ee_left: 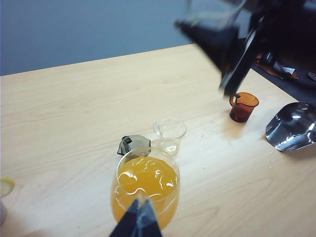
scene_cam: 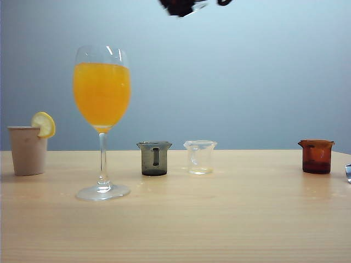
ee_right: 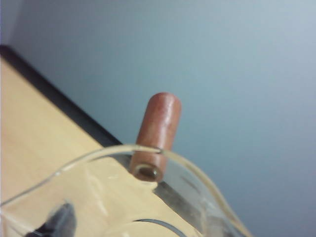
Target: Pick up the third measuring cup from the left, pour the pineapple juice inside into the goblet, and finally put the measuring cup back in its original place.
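Note:
The goblet stands left of centre, holding orange-yellow drink almost to the rim. My right gripper hangs at the top edge of the exterior view, high above the table and right of the goblet, shut on the third measuring cup. That cup is clear, with a reddish-brown stub handle. The left wrist view shows the cup tilted in the dark right gripper. No pineapple juice shows inside it. Its original place is bare wood between the clear and amber cups. My left gripper hovers shut over the goblet.
A grey cup and a clear cup stand right of the goblet, and an amber-brown cup sits far right. A beige cup with a lemon slice is far left. A shiny metal piece lies by the right edge.

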Action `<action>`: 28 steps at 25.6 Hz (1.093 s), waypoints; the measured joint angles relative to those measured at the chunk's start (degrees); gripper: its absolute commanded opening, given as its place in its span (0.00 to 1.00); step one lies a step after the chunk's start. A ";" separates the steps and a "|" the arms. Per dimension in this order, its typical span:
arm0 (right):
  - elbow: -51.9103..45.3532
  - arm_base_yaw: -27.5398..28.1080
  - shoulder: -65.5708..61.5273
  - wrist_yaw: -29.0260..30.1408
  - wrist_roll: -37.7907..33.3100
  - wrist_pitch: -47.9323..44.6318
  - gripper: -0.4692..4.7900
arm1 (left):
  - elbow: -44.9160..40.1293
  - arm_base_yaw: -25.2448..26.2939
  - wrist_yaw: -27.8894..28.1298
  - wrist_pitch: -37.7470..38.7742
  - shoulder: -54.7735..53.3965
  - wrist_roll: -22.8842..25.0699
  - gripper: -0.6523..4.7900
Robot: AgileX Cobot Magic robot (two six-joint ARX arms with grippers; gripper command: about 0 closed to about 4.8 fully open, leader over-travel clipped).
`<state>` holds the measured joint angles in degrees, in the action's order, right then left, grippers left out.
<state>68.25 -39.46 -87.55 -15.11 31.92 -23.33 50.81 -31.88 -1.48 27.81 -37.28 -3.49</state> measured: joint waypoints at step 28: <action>-26.40 10.88 -5.81 -4.66 -26.77 -24.26 0.29 | 0.00 0.00 -0.96 0.00 0.00 0.00 0.11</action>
<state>41.85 -28.58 -93.36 -19.77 5.15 -47.59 50.81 -31.88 -2.44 27.81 -37.28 -3.49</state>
